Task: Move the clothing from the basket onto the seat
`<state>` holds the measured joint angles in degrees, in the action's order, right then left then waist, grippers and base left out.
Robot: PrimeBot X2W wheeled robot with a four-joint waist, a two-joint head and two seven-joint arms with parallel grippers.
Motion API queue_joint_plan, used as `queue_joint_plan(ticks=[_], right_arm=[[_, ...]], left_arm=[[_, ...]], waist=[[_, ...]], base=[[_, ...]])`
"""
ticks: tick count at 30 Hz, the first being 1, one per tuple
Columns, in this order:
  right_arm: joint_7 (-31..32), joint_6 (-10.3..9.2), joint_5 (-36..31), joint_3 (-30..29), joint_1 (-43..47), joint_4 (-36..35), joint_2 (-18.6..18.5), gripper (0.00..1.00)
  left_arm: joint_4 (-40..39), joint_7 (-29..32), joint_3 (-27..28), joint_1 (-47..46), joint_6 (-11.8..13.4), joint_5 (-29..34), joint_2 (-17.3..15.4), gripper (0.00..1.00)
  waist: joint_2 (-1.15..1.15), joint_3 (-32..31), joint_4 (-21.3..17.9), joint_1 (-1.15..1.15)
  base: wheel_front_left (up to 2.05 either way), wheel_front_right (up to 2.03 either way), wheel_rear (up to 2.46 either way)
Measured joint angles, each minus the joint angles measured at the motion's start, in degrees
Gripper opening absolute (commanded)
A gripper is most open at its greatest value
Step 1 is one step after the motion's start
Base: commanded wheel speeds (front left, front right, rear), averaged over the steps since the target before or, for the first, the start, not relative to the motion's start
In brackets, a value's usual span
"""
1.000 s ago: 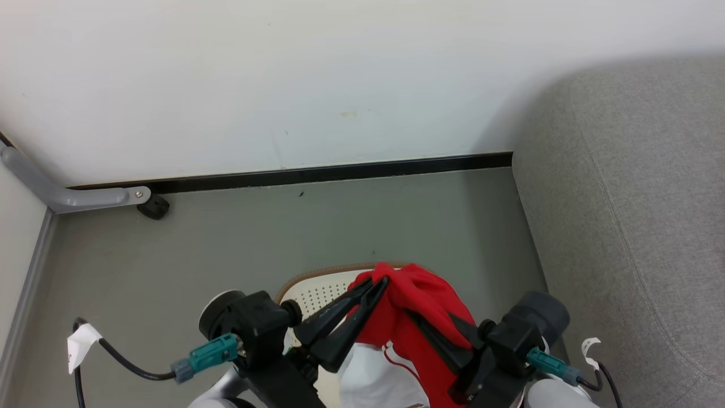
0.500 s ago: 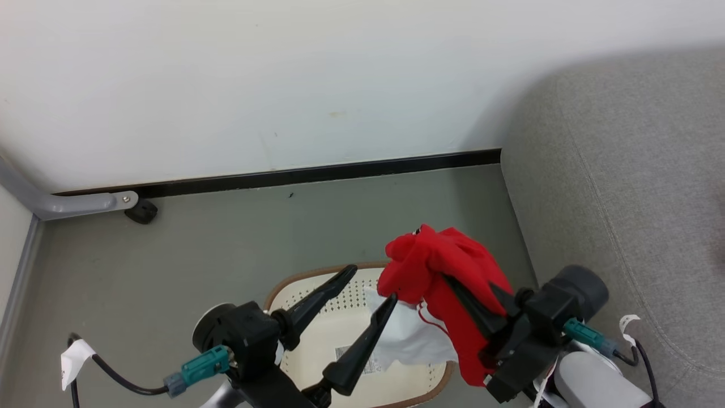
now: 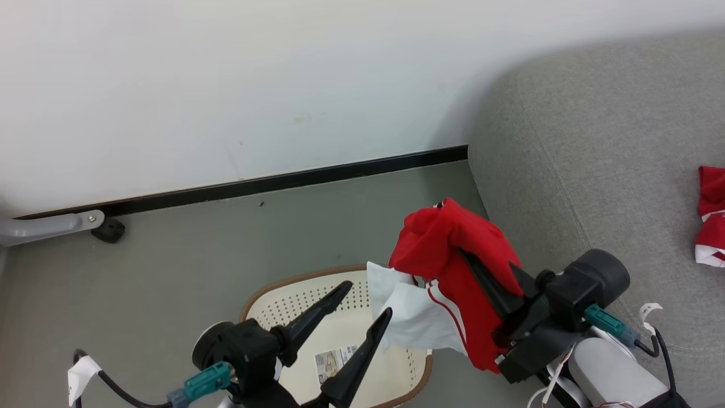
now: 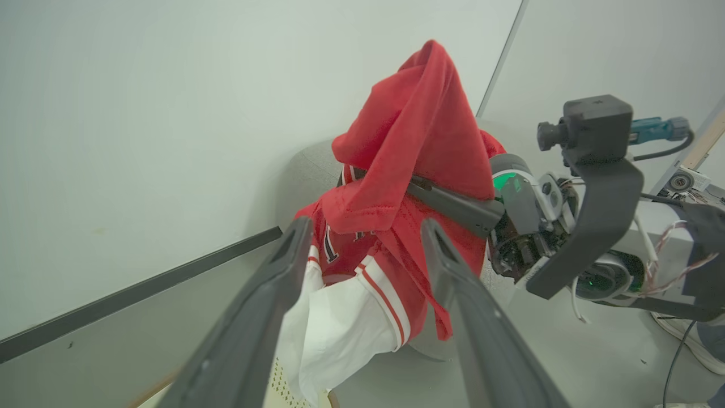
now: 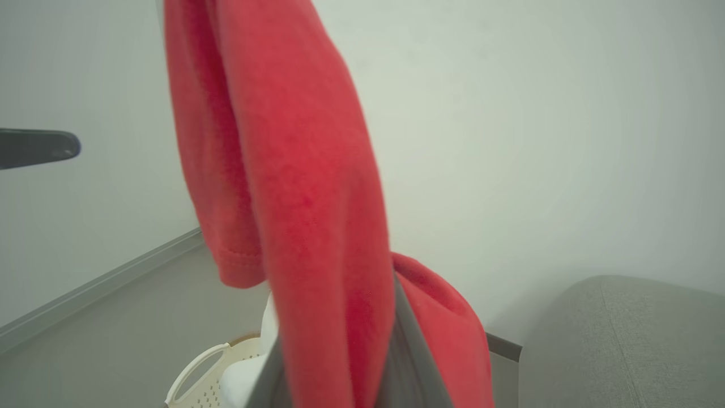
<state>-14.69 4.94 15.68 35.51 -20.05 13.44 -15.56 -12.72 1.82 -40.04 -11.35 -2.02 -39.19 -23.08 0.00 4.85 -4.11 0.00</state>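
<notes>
A red jersey hangs over my right gripper, which is shut on it with its tips buried in the folds. A white part with red trim dangles from it over the basket's right end. The cream basket stands on the floor below, a paper label showing in its base. My left gripper is open above the basket, just left of the white part and holding nothing. In the left wrist view the jersey drapes beyond my open fingers. The grey seat lies to the right, with a second red jersey on it.
A white wall with black skirting runs behind the basket. A grey metal leg with a black foot stands on the grey floor at far left. Cables with white tags trail from both wrists.
My left gripper let go of the jersey and opened. My right gripper lifted the jersey up and rightward towards the seat. The head camera turned right, bringing the second jersey into view.
</notes>
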Motion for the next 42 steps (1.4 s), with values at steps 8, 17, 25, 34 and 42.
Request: queue_joint_plan(ticks=[8, 17, 25, 34, 42], right_arm=[[0.00, -1.08, 0.00, -2.14, -0.01, -1.62, -1.54, 0.00], [0.00, -1.98, 0.00, -3.75, -0.02, -3.20, -2.11, 0.00], [0.00, -2.87, 0.00, -5.19, 0.01, -4.50, -2.98, 0.00], [0.00, -3.79, 0.01, -7.31, 0.52, -5.91, -4.48, 0.00], [-0.01, -4.53, 0.08, -8.62, 1.27, -7.08, -5.14, 0.00]], left_arm=[[0.01, -0.96, -0.29, 1.30, 0.07, 0.21, -0.35, 1.00], [-0.05, -1.97, -0.12, 1.41, 0.45, 0.63, -0.48, 1.00], [-0.40, -2.54, -0.23, 1.51, 0.45, 0.81, -0.54, 1.00], [-0.62, -3.02, -0.38, 2.41, 0.47, 1.04, -0.58, 1.00], [-0.66, -3.44, -0.48, 2.48, 0.51, 1.05, -0.54, 1.00]], waist=[[0.00, 0.16, -3.23, 0.00], [0.00, 0.75, -7.85, 0.00], [0.00, 1.00, -11.83, 0.00], [0.00, 1.11, -16.13, 0.00], [0.00, 1.18, -18.98, 0.00]], base=[[0.00, 0.00, 0.00], [0.00, 0.00, 0.00], [0.00, 0.00, 0.00], [0.00, 0.00, 0.00], [0.00, 0.00, 0.00]])
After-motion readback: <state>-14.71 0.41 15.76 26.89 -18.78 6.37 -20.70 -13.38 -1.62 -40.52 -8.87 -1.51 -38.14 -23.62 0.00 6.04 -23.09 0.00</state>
